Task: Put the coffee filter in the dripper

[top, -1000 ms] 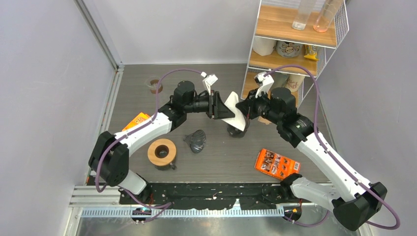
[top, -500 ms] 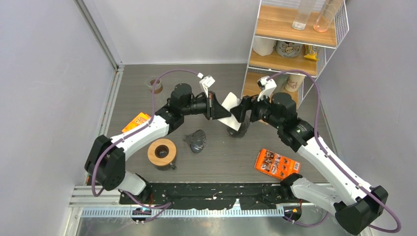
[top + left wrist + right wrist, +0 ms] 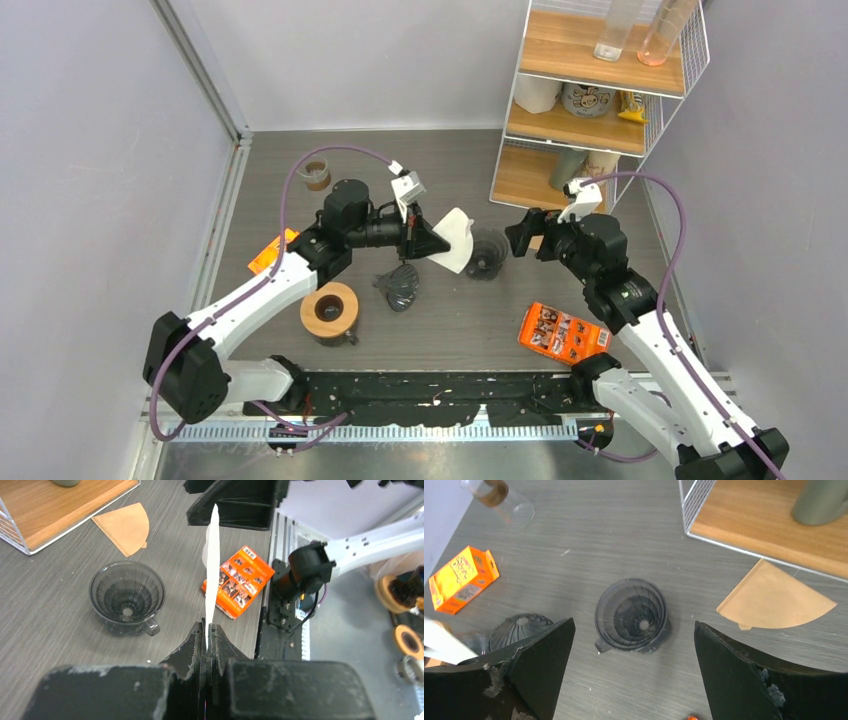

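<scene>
My left hand (image 3: 207, 630) is clamped on the flat white filter (image 3: 212, 570); right hand (image 3: 517, 233) is wide open. I'd centre the filter point-down over the dripper (image 3: 126, 594), then release.

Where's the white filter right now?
Top view, mid-table: the white filter is pinched by the left gripper, jaws shut, just left of the dark dripper.

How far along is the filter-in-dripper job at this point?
Done: the white filter is picked up, pinched in the shut left gripper. In hand: it is held up beside the dripper, not over it; the right gripper is open. Left: the dripper is empty, so placing remains.
</scene>
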You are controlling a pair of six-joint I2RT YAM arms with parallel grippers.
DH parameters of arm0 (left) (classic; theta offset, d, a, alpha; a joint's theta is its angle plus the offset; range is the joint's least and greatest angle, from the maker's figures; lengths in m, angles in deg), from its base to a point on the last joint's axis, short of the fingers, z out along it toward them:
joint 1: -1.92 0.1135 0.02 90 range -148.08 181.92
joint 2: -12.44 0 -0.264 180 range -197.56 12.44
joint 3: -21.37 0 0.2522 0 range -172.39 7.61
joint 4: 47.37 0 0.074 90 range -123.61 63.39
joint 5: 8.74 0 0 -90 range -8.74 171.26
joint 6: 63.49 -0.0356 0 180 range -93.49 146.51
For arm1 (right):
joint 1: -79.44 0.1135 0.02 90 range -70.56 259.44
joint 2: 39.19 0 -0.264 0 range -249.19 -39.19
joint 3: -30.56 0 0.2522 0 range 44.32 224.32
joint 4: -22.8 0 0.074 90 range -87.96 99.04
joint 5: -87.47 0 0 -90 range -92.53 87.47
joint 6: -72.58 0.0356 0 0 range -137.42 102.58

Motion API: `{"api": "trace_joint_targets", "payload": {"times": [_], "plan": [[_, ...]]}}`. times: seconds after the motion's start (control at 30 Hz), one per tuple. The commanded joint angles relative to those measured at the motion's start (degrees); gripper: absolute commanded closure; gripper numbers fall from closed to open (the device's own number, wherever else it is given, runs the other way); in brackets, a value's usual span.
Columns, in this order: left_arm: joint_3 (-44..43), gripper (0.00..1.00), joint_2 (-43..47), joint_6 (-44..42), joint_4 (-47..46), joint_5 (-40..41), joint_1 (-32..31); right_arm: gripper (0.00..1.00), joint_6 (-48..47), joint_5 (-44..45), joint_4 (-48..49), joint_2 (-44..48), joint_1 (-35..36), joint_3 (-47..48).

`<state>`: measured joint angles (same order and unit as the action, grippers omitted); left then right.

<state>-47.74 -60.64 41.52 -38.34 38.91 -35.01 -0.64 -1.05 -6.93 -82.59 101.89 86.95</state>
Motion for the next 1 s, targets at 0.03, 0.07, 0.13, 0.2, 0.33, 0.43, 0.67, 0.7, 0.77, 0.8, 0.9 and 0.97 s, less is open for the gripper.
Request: {"api": "trace_joint_targets", "payload": {"times": [0.03, 0.07, 0.13, 0.2, 0.33, 0.43, 0.67, 0.7, 0.77, 0.8, 0.9, 0.97], "plan": [[2.97, 1.0, 5.95, -9.35, 4.64, -3.53, 0.4, 0.05, -5.21, -17.35, 4.88, 0.03, -3.14, -3.69], [4.1, 1.0, 7.15, -10.16, 4.6, -3.82, 0.4, 0.04, -5.76, -19.48, 7.57, 0.31, -3.15, -4.31], [6.25, 1.0, 9.16, -11.82, 4.57, -3.68, 0.47, 0.05, -6.87, -25.19, 11.81, 1.36, -3.2, -5.97], [7.19, 1.0, 10.42, -13.73, 6.14, -3.56, 0.74, 0.05, -7.1, -30.9, 17.27, 2.1, -3.21, -7.51], [6.24, 1.0, 10.35, -18.57, 10.67, -7.17, 1.39, 0.05, -6.8, -41.03, 32.19, 1.9, -3.09, -10.45], [5.08, 1.0, 9.76, -19.96, 12.07, -10.94, 1.6, 0.05, -7.01, -43.28, 39.02, 0.53, -2.89, -10.58], [3.58, 1.0, 8.64, -20.22, 13.26, -10.92, 1.62, 0.05, -9.22, -41.44, 37.41, -2.86, -0.13, -7.45], [3.41, 1.0, 8.38, -20.05, 13.36, -10.9, 1.61, 0.05, -9.66, -41.68, 36.88, -3.02, 0.68, -7.2], [3.16, 1.0, 7.97, -19.95, 13.5, -11.06, 1.6, 0.05, -11.11, -41.27, 34.8, -3.23, 1.88, -6.45], [3.15, 1.0, 7.91, -19.73, 13.32, -10.94, 1.65, 0.05, -12.08, -40.97, 33.51, -3.3, 2.24, -5.88], [3.15, 1.0, 8.18, -19.05, 13.02, -10.27, 1.63, 0.05, -14.1, -39.89, 30.88, -3.98, 3.65, -4.45], [3.25, 1.0, 8.45, -18.53, 12.84, -9.43, 1.6, 0.05, -14.5, -40.41, 29.59, -4.46, 4.29, -3.58]]}}
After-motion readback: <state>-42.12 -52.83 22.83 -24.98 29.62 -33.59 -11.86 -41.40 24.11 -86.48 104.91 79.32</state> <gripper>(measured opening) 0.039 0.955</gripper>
